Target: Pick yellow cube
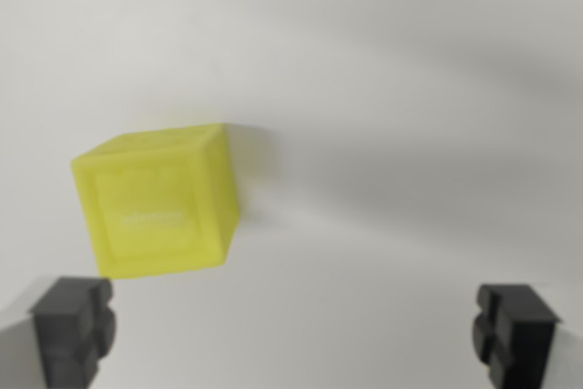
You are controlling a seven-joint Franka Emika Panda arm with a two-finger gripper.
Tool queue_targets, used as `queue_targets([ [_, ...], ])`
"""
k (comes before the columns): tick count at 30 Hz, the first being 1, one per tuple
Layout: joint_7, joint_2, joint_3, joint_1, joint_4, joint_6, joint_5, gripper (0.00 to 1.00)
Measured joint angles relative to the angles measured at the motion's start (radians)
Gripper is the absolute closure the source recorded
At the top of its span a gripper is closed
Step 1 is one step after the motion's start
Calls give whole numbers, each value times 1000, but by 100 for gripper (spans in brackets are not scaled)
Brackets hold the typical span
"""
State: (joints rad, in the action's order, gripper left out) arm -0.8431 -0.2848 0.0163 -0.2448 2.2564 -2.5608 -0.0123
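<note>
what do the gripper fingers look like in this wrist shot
Only the tips of the gripper show, at the bottom corners of the wrist view. The fingertips are dark grey, blocky pads with stepped, notched edges, mounted on paler grey finger bodies. No cables or markings are visible; the picture is slightly blurred.

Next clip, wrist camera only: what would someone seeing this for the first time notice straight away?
The eye goes first to the yellow cube, the only colour in the frame, sitting tilted on a plain white surface toward the wrist view's left. Next come the two dark fingertips at the bottom corners: the gripper is open wide and holds nothing. The cube lies above the left fingertip, off centre from the gap rather than between the tips.
</note>
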Motion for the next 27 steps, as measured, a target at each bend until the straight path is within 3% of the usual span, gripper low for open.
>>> queue_targets([
  [27,-4,-96,0,-68,3,-86,-3,0],
])
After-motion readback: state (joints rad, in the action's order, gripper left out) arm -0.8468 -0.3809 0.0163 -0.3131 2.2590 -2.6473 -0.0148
